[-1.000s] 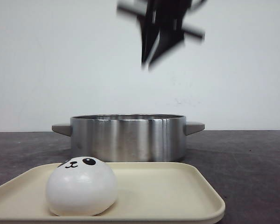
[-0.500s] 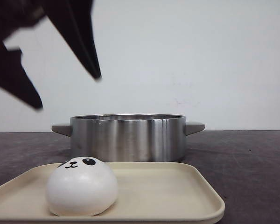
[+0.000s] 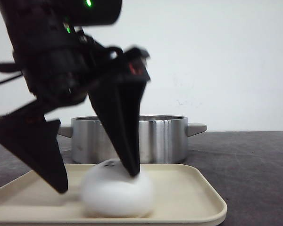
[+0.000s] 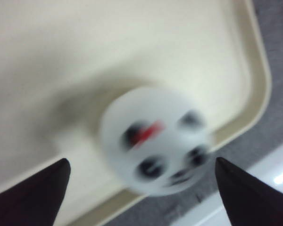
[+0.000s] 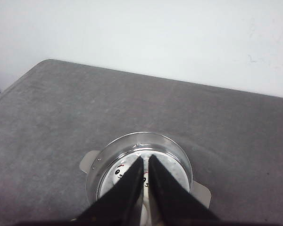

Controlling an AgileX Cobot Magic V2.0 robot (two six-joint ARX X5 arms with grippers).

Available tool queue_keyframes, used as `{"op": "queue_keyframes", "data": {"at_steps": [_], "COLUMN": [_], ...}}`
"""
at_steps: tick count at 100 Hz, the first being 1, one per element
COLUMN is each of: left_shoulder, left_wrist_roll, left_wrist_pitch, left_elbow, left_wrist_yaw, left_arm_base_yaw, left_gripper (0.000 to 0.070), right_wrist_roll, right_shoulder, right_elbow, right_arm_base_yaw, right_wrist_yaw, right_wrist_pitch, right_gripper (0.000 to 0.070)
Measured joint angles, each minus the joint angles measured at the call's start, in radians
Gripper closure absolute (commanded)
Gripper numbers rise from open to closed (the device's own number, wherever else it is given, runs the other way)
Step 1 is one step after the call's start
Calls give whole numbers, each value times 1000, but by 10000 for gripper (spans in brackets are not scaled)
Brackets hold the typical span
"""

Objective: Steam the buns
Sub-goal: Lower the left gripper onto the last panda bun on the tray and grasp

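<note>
A white panda-faced bun lies blurred on the cream tray, with the steel pot behind it. My left gripper is open and low over the tray. One finger stands to the bun's left and the other touches its top. The left wrist view has the same bun between the wide-apart fingertips of the left gripper, near the tray's edge. My right gripper hangs shut high above the pot. Panda-faced buns lie inside, partly hidden by the fingers.
The dark grey table runs back to a white wall. The pot's handles stick out to both sides. The tray's front rim is at the bottom edge of the front view.
My left gripper has come down from out of view at the upper left to the bun. The bun has shifted to the right and is now blurred.
</note>
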Motion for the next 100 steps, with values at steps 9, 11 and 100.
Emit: {"op": "queue_keyframes", "data": {"at_steps": [9, 11, 100], "left_shoulder": [16, 19, 34], "left_wrist_roll": [0, 0, -99], "left_wrist_pitch": [6, 6, 182], "left_elbow": [0, 0, 0], "left_wrist_yaw": [0, 0, -97], "left_arm_base_yaw": [0, 0, -16], "left_gripper": [105, 105, 69], "right_wrist_roll": [0, 0, 0], "right_shoulder": [0, 0, 0], "right_elbow": [0, 0, 0], "right_arm_base_yaw": [0, 0, 17], "right_wrist_yaw": [-2, -1, -2], "right_wrist_pitch": [-2, -3, -9], "right_gripper": [691, 691, 691]}}
